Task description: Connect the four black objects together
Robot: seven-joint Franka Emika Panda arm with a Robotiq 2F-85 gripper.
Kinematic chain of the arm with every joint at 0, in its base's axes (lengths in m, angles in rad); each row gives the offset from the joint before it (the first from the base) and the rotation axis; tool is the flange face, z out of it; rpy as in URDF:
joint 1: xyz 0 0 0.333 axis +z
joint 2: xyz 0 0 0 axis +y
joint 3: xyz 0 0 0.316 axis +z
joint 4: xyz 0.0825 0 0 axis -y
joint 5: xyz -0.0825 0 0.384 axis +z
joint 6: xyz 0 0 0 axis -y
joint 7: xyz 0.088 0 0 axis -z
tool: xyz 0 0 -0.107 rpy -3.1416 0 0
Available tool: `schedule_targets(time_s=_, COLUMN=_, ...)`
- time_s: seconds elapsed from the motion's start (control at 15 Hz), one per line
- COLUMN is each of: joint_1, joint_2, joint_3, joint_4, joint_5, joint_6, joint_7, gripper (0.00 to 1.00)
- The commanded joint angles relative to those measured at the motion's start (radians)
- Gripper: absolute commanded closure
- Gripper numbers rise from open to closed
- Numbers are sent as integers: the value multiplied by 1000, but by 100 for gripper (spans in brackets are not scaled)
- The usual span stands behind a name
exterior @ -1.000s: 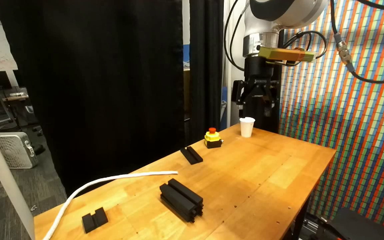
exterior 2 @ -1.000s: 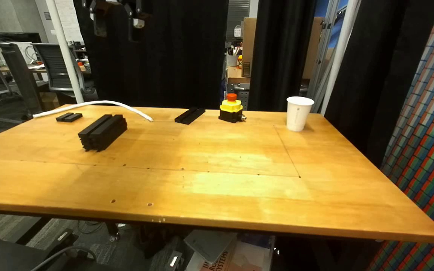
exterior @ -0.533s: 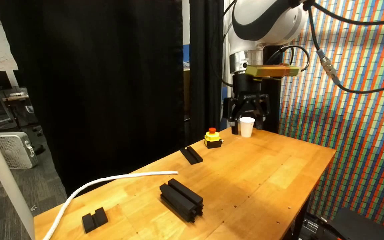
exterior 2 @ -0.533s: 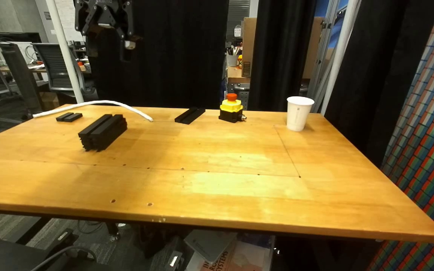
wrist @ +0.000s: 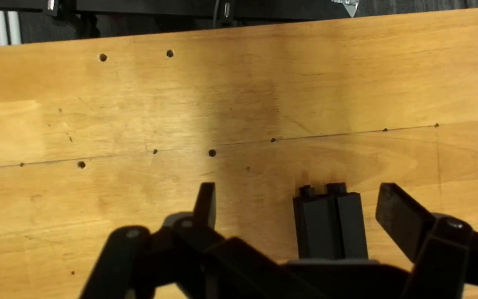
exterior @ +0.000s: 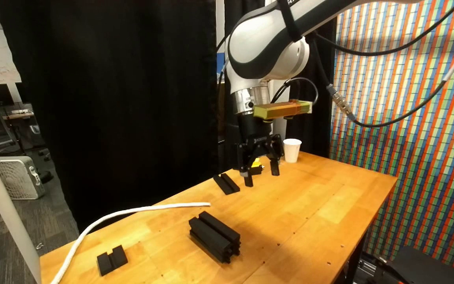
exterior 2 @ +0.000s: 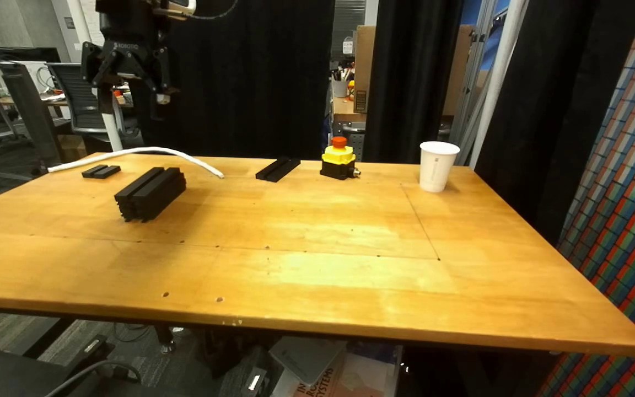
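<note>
- The wooden table (exterior 2: 350,286) spreads in front of me; I read it as a clock, hub at its middle, twelve at the far edge.
- The robot arm (exterior: 250,41), white with black trim, slants in from one o'clock in an exterior view.
- Its gripper (exterior 2: 132,112) hangs over the wood toward ten o'clock, jaws spread wide apart; the wrist view shows the black bars (wrist: 323,226) framed in that gap, lower down on the table.
- A white cord (exterior 2: 155,149) curves along the far side around ten o'clock.
- Those black bars sit between nine and ten, nearer me than the cord, packed side by side in one stack with a groove along the top; how many there are I can't tell.
- A white cup (exterior 2: 436,170) stands upright at two o'clock.
- A yellow button box (exterior 2: 338,157) with a red top is at one o'clock; in an exterior view the gripper partly hides it.
- A flat, grooved black slab (exterior 2: 276,170) lies between eleven and twelve, near the button box.
- A smaller black block (exterior 2: 101,172), also grooved, lies between nine and ten, farther out than the bars.
</note>
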Motion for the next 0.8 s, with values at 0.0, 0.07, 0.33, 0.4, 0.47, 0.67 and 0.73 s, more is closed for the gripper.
schedule_targets(time_s=0.0, joint_1=33, joint_2=72, joint_3=13, joint_4=63, joint_5=-37, joint_6=41, joint_7=-50, gripper=0)
schedule_targets(time_s=0.07, joint_1=42, joint_2=79, joint_3=17, joint_4=55, joint_5=-45, joint_6=67, joint_7=-63, gripper=0)
schedule_targets(time_s=0.33, joint_1=71, joint_2=108, joint_3=29, joint_4=31, joint_5=-85, joint_6=191, joint_7=-93, gripper=0)
schedule_targets(time_s=0.4, joint_1=77, joint_2=117, joint_3=31, joint_4=29, joint_5=-94, joint_6=223, joint_7=-94, gripper=0)
schedule_targets(time_s=0.47, joint_1=83, joint_2=129, joint_3=34, joint_4=30, joint_5=-99, joint_6=246, joint_7=-102, gripper=0)
schedule_targets(time_s=0.67, joint_1=98, joint_2=164, joint_3=40, joint_4=39, joint_5=-115, joint_6=295, joint_7=-108, gripper=0)
schedule_targets(time_s=0.73, joint_1=103, joint_2=172, joint_3=41, joint_4=31, joint_5=-123, joint_6=326, joint_7=-96, gripper=0)
